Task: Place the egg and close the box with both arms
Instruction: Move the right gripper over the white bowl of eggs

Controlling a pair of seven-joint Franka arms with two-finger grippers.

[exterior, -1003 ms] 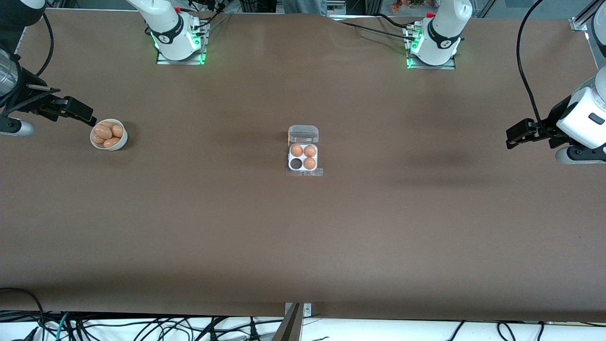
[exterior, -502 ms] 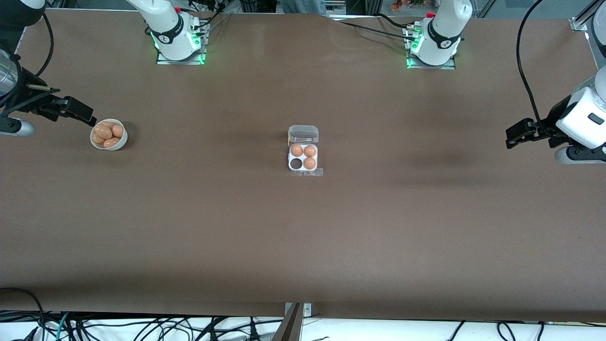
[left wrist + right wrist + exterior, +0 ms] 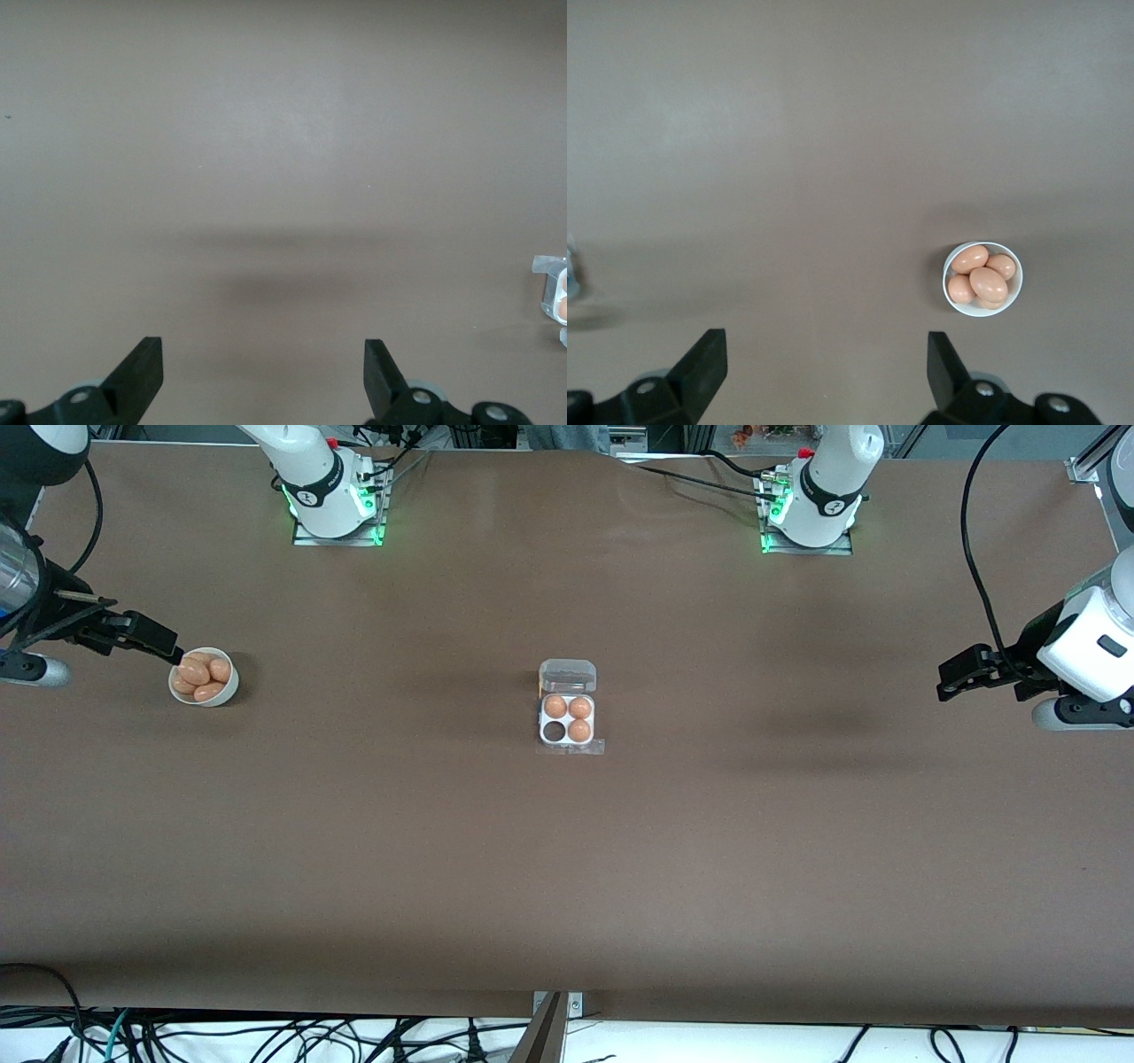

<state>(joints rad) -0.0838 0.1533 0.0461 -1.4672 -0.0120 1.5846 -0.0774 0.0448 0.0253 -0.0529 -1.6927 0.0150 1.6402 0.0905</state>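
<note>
The box point(image 3: 568, 707), a small white four-cell carton, sits mid-counter with its clear lid point(image 3: 568, 675) folded open on the side toward the robot bases. Three cells hold tan eggs; the fourth cell point(image 3: 555, 732), on the side nearer the front camera and toward the right arm's end, is empty.

Well apart from the box, toward the right arm's end of the counter point(image 3: 567, 850), a round white bowl point(image 3: 204, 677) holds several loose eggs, among them the egg point(image 3: 987, 283) to be placed.

The right tool point(image 3: 151, 638) hangs in the air just beside the bowl, fingers spread wide and holding nothing. The left tool point(image 3: 961, 673), well apart from the box toward the left arm's end, is likewise wide open and empty; that arm appears to wait.

The step in hand looks like the very first: reaching for an egg. Next, the right tool likely needs to centre over one egg in the bowl, descend and close gently.
</note>
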